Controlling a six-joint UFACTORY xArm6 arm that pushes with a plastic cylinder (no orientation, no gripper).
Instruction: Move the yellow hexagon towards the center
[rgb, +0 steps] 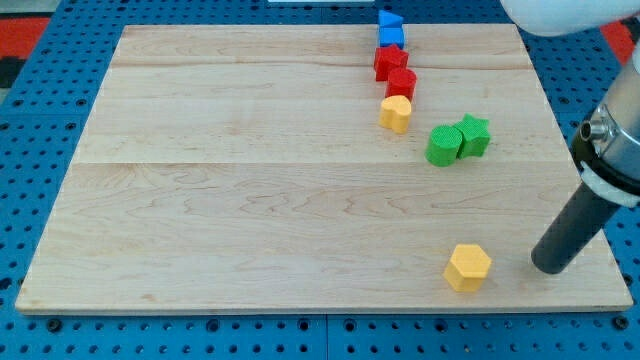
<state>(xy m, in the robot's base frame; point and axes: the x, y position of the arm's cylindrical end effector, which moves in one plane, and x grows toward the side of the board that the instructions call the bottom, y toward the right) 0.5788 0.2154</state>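
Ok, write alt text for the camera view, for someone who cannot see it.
My tip rests on a wooden board just to the view's right of the yellow hexagon, not touching it, near the view's bottom right. Farther up, a column of blue, red and yellow blocks runs down from the top edge, with two green blocks beside it.

Wooden bench (250, 200), eight blocks, all on right half.
Far right chain: blue triangle (390, 19), blue cube (391, 37), two red blocks (390, 62) (402, 83), yellow heart (396, 113). Green pair (444, 145) (474, 135) touching. Yellow hexagon (468, 267) near right, my tip (548, 268) just right of it.
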